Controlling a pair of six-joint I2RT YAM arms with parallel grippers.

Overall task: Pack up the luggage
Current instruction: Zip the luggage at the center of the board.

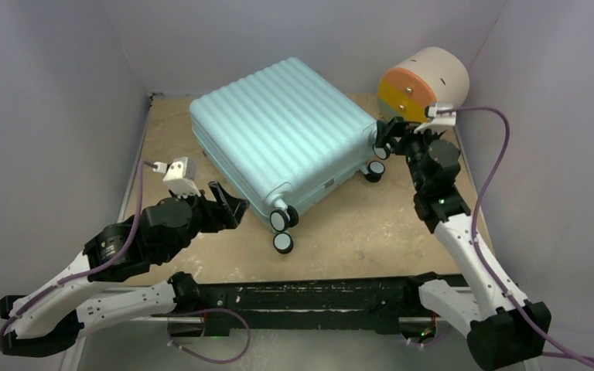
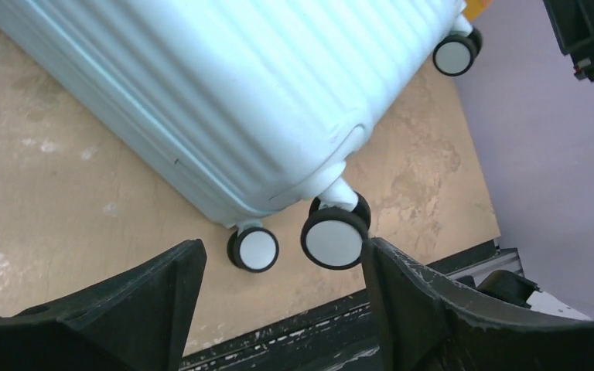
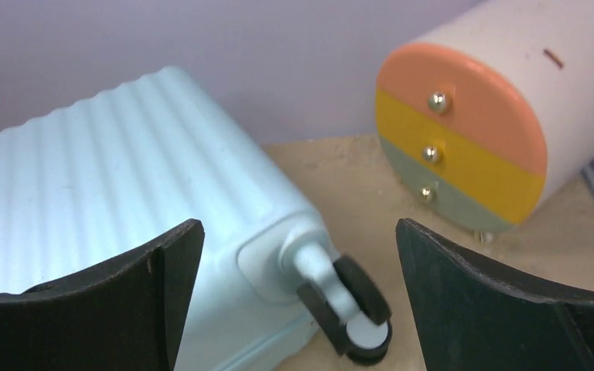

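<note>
Left claw [image 1: 230,202] and right claw [image 1: 387,139] gape empty, the shut luggage [image 1: 282,127] flat between them, wheels [image 2: 334,238] just ahead of each; it looks rigid, slick, probably bulky, so grip the seam edge

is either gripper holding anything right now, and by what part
Nothing is held. The left gripper and the right gripper both stand open, each near a wheeled corner of the closed luggage without gripping it.
</note>
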